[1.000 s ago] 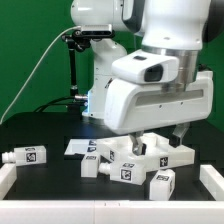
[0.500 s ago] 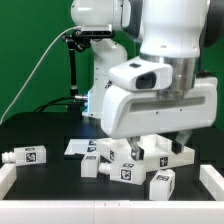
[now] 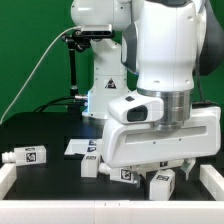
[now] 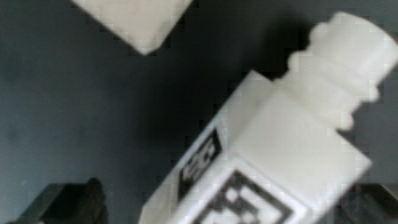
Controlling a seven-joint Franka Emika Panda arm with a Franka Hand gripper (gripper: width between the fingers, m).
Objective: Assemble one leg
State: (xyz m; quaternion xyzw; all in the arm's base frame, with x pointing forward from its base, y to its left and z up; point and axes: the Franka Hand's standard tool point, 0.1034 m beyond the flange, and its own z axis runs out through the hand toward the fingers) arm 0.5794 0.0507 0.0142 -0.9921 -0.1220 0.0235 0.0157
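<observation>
This is a robotics lab: a white Franka arm [image 3: 165, 50] stands over a black table [image 3: 45, 130] before a green backdrop [image 3: 30, 40]. A cabled black stand [image 3: 75, 65] rises behind, and the white parts [image 3: 25, 156] carry printed marker tags.

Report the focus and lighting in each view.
Exterior view: evenly lit and fairly sharp, with the arm filling the foreground. Wrist view: the white leg sits very close and looks soft, its tag smeared against the dark table.

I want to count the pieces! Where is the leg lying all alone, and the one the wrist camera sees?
Lone leg [image 3: 25, 156]: exterior view, middle of its body, beside the tag.
Close-up leg [image 4: 294, 135]: wrist view, plain white body above the tag.
</observation>
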